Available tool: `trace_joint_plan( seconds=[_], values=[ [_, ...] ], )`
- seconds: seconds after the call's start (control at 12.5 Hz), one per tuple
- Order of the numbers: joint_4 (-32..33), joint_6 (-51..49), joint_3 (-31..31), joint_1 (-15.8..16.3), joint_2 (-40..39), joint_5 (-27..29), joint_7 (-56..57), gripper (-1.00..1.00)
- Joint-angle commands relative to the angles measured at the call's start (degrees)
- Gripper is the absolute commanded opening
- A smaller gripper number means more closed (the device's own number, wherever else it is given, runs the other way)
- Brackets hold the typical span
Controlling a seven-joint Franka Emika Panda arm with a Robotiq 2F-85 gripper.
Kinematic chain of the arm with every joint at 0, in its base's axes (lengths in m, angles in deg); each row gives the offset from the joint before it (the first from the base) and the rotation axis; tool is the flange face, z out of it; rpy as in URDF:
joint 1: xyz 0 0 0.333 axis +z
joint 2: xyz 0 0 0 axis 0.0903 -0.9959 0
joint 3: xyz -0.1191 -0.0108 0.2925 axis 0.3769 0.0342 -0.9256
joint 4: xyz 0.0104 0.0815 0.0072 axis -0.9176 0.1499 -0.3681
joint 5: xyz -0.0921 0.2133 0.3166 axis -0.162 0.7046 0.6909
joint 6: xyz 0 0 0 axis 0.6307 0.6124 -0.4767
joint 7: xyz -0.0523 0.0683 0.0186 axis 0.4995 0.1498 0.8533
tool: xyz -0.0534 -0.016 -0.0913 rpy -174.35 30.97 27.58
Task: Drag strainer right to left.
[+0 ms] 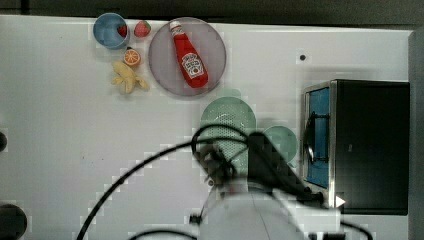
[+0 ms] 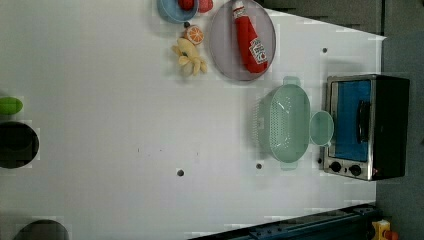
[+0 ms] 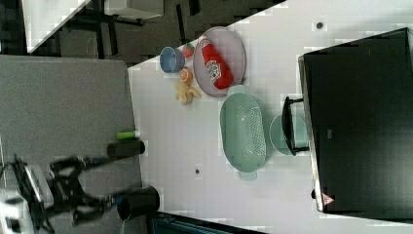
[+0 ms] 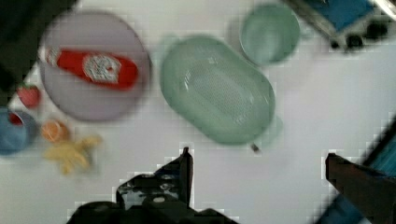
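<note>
My gripper (image 4: 259, 163) hangs above the table (image 2: 125, 125), fingers spread wide, holding nothing; strainer (image 4: 217, 88) at 12 o'clock, cup (image 4: 270, 32) beyond it.

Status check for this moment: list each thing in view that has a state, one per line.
gripper: open, holding nothing.
strainer: upright on the table, empty.
cup: upright, empty, beside the strainer.
ketchup bottle: lying on the plate, capped.
toaster oven: door shut.
</note>
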Motion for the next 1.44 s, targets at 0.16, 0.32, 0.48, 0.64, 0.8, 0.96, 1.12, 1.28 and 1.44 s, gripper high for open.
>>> trace_joint_plan(
  seconds=[0.16, 0.32, 0.48, 0.64, 0.8, 0.96, 1.12, 1.28, 1.44],
  values=[
    [12.29, 13.71, 1.45, -0.23, -11.59, 1.14, -3.76, 1.0],
    [17.58, 23.34, 1.41, -0.22, -16.45, 1.14, -7.07, 1.0],
    [21.86, 33.62, 1.15, -0.13, -21.68, 1.14, -13.47, 1.0],
    [24.37, 43.67, 0.73, -0.09, -27.78, 1.14, -21.11, 1.0],
    [24.88, 50.45, 0.3, 0.2, -34.09, 1.16, -28.04, 1.0],
    [24.79, 55.71, -0.83, 0.85, -39.98, 1.18, -36.65, 1.0],
    [24.8, 62.87, -1.89, 1.74, -44.69, 1.18, -39.9, 1.0],
    [24.74, 67.47, -2.12, 2.59, -48.14, 1.18, -39.89, 1.0],
    [24.36, 67.68, -2.13, 3.43, -50.31, 1.18, -39.89, 1.0]
  ],
)
